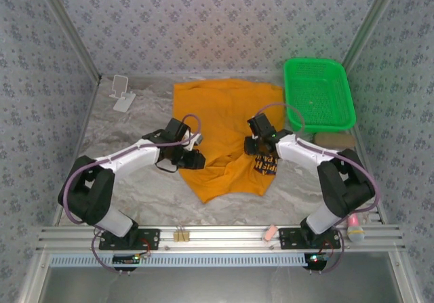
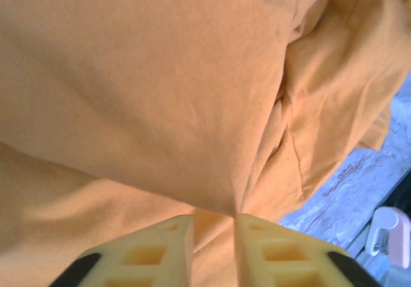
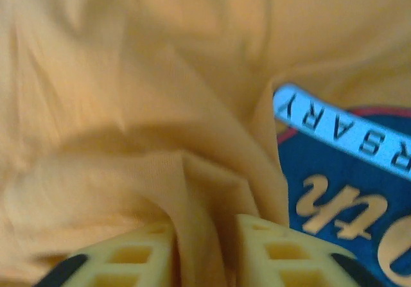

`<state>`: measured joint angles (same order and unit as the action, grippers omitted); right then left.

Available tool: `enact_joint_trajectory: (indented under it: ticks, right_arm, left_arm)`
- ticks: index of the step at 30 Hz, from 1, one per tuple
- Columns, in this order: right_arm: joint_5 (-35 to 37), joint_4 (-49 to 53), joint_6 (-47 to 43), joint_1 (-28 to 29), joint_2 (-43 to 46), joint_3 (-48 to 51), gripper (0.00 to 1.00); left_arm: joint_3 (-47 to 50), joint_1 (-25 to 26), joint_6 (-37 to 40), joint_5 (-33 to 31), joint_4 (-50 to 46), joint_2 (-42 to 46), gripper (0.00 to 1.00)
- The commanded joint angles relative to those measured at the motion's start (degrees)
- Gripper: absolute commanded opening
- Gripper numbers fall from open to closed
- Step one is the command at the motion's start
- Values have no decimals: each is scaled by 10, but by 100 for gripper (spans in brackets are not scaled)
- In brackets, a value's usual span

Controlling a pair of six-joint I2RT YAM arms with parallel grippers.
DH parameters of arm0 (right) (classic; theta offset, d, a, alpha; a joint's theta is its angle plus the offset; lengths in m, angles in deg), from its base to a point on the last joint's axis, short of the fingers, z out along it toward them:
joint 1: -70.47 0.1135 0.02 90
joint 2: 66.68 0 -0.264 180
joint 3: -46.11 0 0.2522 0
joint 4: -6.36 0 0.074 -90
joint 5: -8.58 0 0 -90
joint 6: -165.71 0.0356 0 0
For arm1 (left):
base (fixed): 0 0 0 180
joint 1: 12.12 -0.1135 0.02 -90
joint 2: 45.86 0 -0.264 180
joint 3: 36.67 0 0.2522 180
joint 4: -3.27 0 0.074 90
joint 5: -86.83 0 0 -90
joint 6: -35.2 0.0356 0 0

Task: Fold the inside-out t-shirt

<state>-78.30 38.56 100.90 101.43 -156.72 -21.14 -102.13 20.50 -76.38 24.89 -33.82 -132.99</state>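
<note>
Right, my left gripper (image 1: 192, 158) is partly open over the t-shirt (image 1: 227, 110) near its left edge, and my right gripper (image 1: 256, 144) is partly open around bunched cloth in from its right edge, just beside the print (image 1: 266, 165). The shirt lies on the table (image 1: 135, 194) between my arms, long axis running far to near, so each arm is equally near its own side.

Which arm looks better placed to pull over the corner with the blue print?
Probably right: the right gripper is partly open at the t-shirt beside the print; the left gripper is partly open over plain orange cloth.
</note>
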Motion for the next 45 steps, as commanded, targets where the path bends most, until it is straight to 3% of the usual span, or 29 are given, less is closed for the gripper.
enact_joint_trajectory:
  ticks: [1,3,8,11,15,18,19,20,22,26,32,38,41,45]
  right_arm:
    - [-7,22,-21,18,46,-19,37]
    - [-9,38,-41,27,74,-21,42]
    - [-147,-9,-79,41,102,12,42]
    - [-156,-39,-82,55,94,24,42]
    - [-184,-88,-90,61,64,28,43]
    - [-220,-117,-150,56,32,30,42]
    - [-224,-118,-168,52,23,27,41]
    - [-230,-118,-189,49,16,26,41]
    - [-227,-115,-221,51,9,22,41]
    - [-204,-146,-234,55,-10,25,43]
    - [-148,-198,-248,59,-63,28,45]
    - [-131,-204,-259,60,-70,27,34]
    - [-134,-201,-257,55,-54,29,3]
    - [-174,-184,-274,62,16,35,0]
  left_arm:
    - [-35,5,33,-1,7,13,37]
    - [-59,18,60,-16,4,8,42]
    - [-120,62,158,-53,-87,-45,48]
    - [-111,66,158,-83,-44,-70,53]
    - [-104,71,145,-179,26,-106,54]
    - [-117,71,140,-211,43,-119,46]
    - [-115,71,140,-215,56,-118,35]
    - [-112,69,138,-209,65,-113,21]
    - [-98,65,134,-173,82,-95,12]
    - [-58,46,103,-54,141,-66,6]
    - [-41,20,43,55,194,-80,4]
    - [-7,-24,-37,113,282,-75,3]
    - [-7,-39,-53,120,289,-83,4]
    - [-3,-57,-82,89,296,-105,6]
